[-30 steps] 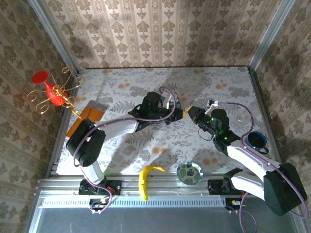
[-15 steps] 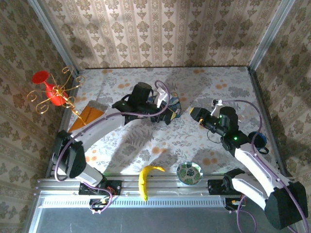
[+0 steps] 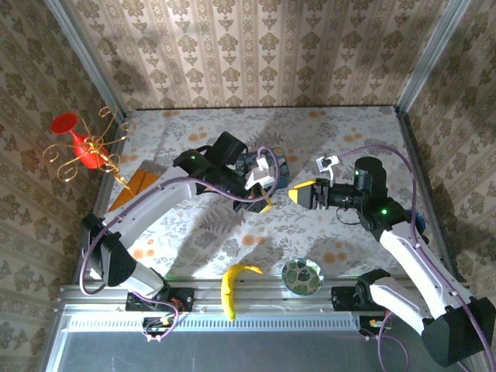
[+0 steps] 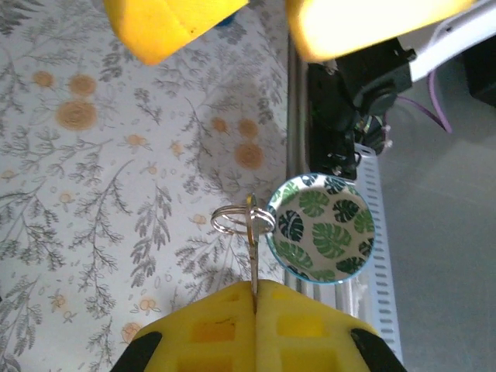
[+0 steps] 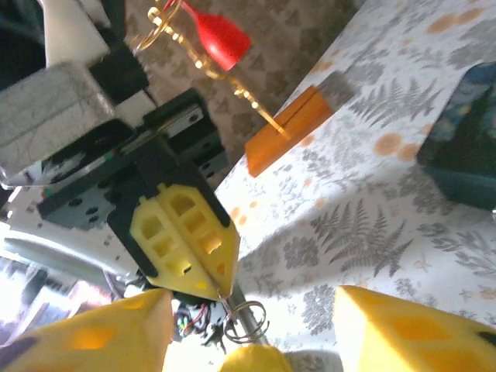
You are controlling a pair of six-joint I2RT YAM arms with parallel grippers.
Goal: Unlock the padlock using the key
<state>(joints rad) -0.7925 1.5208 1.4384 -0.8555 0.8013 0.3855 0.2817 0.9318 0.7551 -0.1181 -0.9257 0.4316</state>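
Note:
My left gripper (image 4: 254, 288) is shut on a thin metal key (image 4: 253, 260), whose split ring (image 4: 242, 220) hangs off the end beyond the yellow fingertips. From above, the left gripper (image 3: 266, 203) sits mid-table, just in front of the blue painted box (image 3: 254, 164). My right gripper (image 3: 301, 194) points at it from the right, a short gap away. In the right wrist view the right gripper (image 5: 252, 298) stands open, nothing between its pads, facing the left gripper (image 5: 221, 285) and the key ring (image 5: 249, 319). The padlock is out of view.
A leaf-patterned bowl (image 3: 302, 275) and a banana (image 3: 232, 283) lie near the front rail. An orange block (image 3: 139, 186) and a red vase with a gold wire holder (image 3: 77, 139) stand at the left wall.
The left gripper came forward off the blue box toward mid-table with the key. The right gripper swung left to face it, and its jaws opened.

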